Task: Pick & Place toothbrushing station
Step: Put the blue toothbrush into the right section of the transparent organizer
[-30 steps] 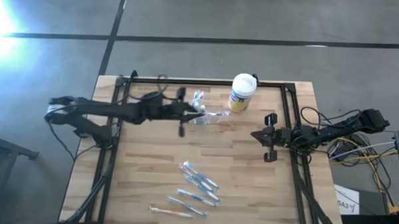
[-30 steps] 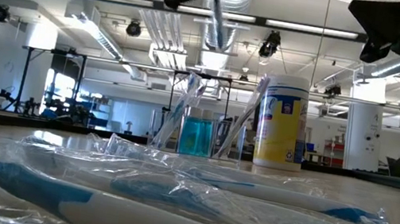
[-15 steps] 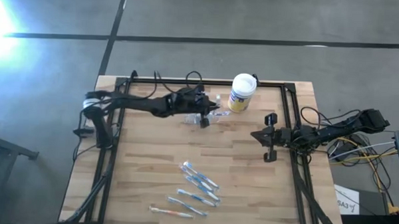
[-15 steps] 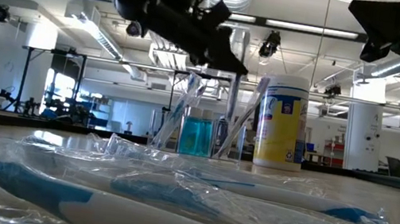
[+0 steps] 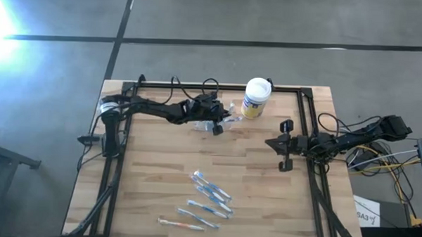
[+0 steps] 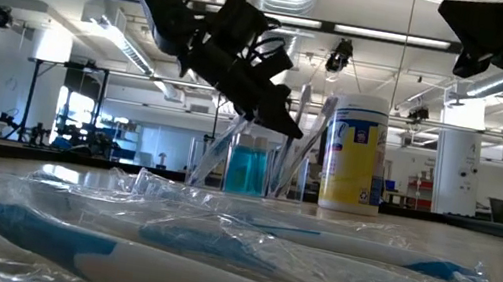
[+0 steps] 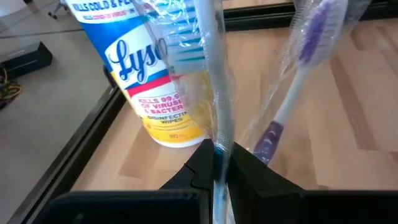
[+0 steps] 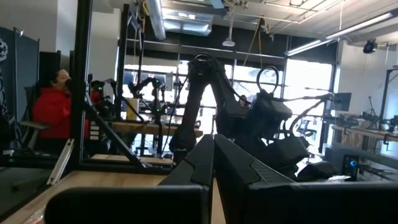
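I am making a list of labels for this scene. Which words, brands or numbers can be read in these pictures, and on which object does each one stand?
"Lyso", cut off by a wrapped toothbrush: on the white canister.
"KILLS 99.9", "OF VIRUS", "& BACTER", partly cut off: on the canister's red panel.
"DISINFECTI", "WIPES": on its yellow band.
"COLD &": top of the label, partly legible.
Small print under "WIPES": too blurred to read.
White tag beside the table, high view: too small to read.

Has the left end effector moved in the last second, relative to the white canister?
Yes. In the high view the left end effector has moved toward the white canister, and now sits at the clear holder beside it, shut on a wrapped toothbrush.
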Robot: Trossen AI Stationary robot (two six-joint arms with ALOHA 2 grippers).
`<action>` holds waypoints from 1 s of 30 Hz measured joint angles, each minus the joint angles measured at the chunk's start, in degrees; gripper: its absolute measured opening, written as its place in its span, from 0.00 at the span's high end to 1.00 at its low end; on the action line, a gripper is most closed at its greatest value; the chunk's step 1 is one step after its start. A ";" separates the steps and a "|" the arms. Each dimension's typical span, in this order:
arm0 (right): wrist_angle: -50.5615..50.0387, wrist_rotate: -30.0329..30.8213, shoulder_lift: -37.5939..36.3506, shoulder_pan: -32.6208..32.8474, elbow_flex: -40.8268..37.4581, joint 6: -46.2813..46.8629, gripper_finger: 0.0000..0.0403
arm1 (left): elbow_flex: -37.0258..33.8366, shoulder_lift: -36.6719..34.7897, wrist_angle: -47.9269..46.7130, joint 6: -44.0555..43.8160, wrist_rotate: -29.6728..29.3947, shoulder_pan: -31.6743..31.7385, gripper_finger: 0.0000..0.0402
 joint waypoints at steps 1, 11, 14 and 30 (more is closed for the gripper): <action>0.00 0.00 0.00 0.02 0.00 -0.08 0.98 | -0.10 0.00 -0.01 0.00 0.02 0.06 0.94; 0.00 -0.02 0.00 0.00 0.00 0.05 0.98 | -0.16 0.02 -0.40 -4.27 0.87 0.55 0.87; 0.00 -0.04 0.00 0.00 0.00 0.05 0.98 | -0.14 0.02 -0.40 -5.01 0.92 0.55 0.80; -0.09 -0.06 0.00 0.04 0.00 0.07 0.98 | -0.38 -6.85 -5.34 -3.76 5.93 0.52 0.57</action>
